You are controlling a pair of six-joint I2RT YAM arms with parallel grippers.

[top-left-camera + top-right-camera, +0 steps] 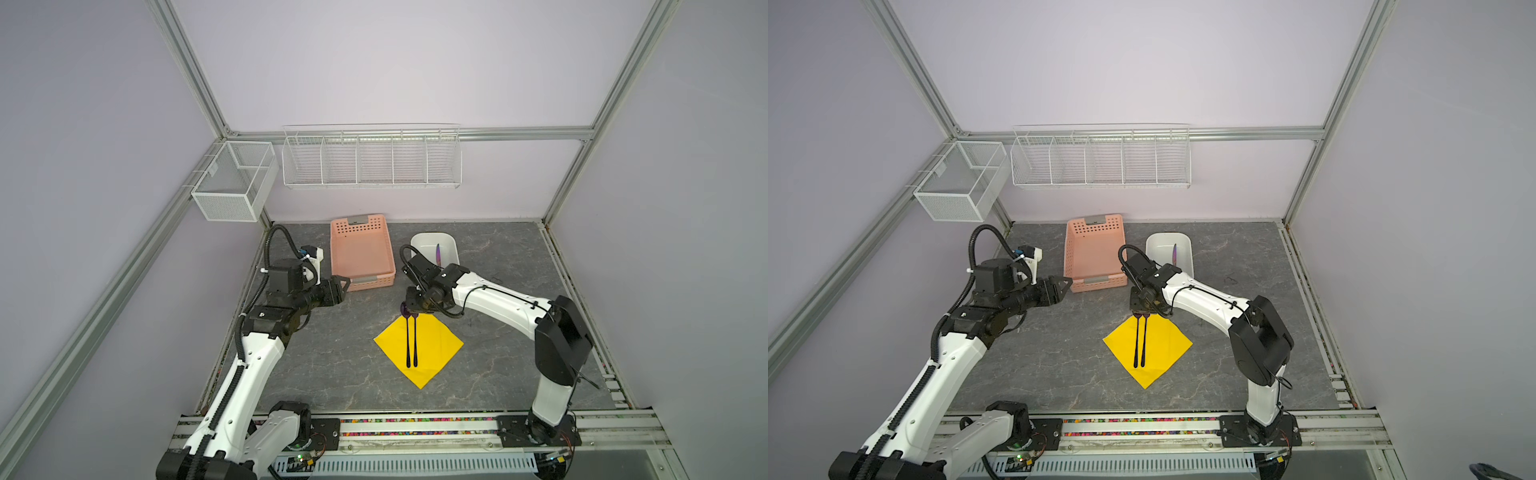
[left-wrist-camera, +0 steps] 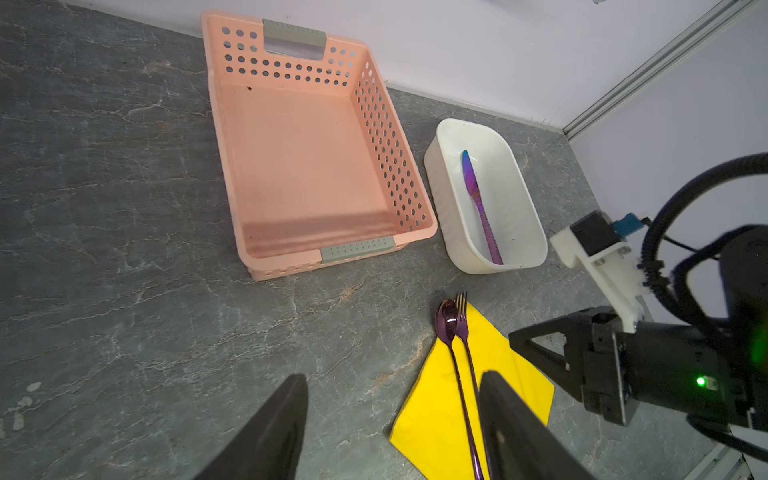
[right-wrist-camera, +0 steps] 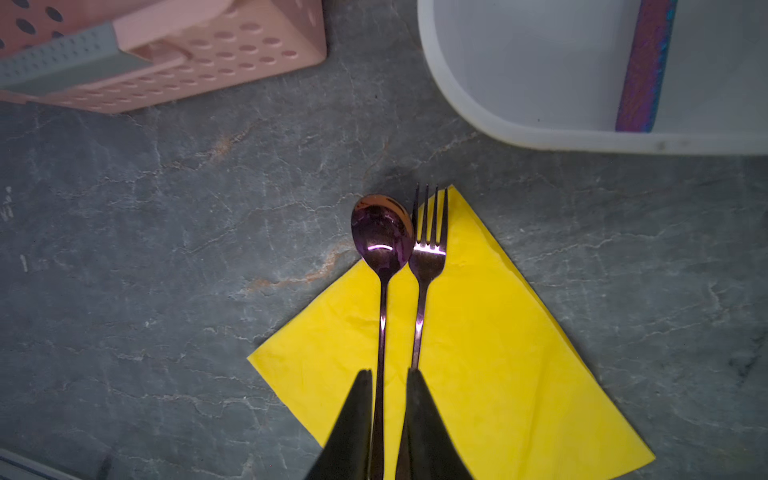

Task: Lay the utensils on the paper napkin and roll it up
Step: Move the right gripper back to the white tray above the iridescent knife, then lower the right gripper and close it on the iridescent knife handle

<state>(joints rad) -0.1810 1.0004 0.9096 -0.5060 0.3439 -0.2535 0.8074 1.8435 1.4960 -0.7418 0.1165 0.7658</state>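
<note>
Utensils point(image 3: 382, 316) lie in two places on the gray stone-pattern desk point(image 1: 332, 374). The spoon point(image 3: 382, 232) and fork point(image 3: 430, 249) rest close together on the paper napkin point(image 1: 436, 345). The knife point(image 2: 478, 199) lies alone in a white tub point(image 2: 446, 232) at 1 o'clock from the napkin in both top views. A pink perforated basket point(image 2: 382, 137) with gray handle grips stands at 11 o'clock from the napkin, just beside the tub. On the back wall hang a white wire rack point(image 1: 372, 166) of five bays and, toward 10 o'clock, a white mesh box point(image 1: 232, 183).

The bright yellow napkin sits as a diamond, one corner at 12 o'clock. Both thin dark handles run toward 6 o'clock. The glossy purple spoon bowl rests on bare desk just past the napkin's edge, and the fork tines reach the 12 o'clock corner. The knife shines purple and blue, tip toward 12 o'clock.

The right gripper point(image 3: 388, 374) hangs over the two heads, partly hiding them in both top views. Its jaws stand a narrow gap apart, with the spoon handle showing between them, not closed on it. The left gripper point(image 1: 344, 286) hovers at 10 o'clock from the napkin, near the basket's front corner, jaws wide and empty.
</note>
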